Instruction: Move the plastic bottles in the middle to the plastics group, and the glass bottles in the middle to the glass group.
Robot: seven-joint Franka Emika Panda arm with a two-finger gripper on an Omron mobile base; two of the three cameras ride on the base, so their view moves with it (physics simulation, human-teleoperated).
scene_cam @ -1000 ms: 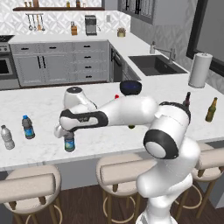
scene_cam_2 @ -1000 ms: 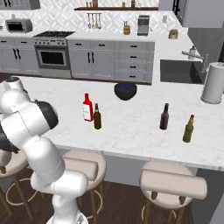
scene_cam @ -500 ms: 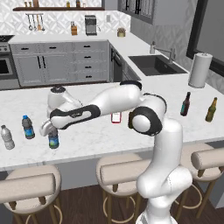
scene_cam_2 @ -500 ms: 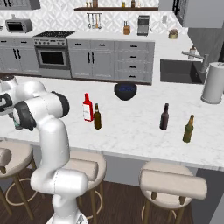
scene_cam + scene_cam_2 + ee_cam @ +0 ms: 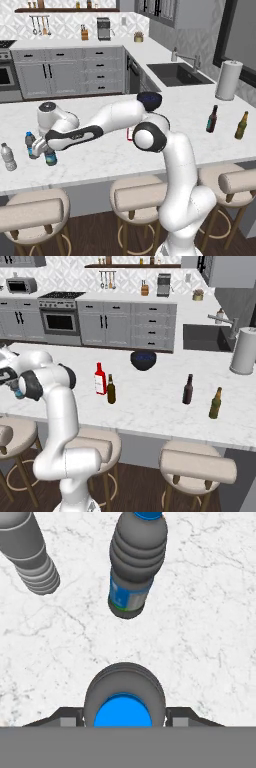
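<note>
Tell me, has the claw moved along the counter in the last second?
Yes. In the left base view the claw, holding the blue-capped bottle, has swung left, away from the dark bowl toward the two small water bottles.

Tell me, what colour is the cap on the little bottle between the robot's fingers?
Bright blue. The hand view shows the cap best, looking straight down on it.
</note>
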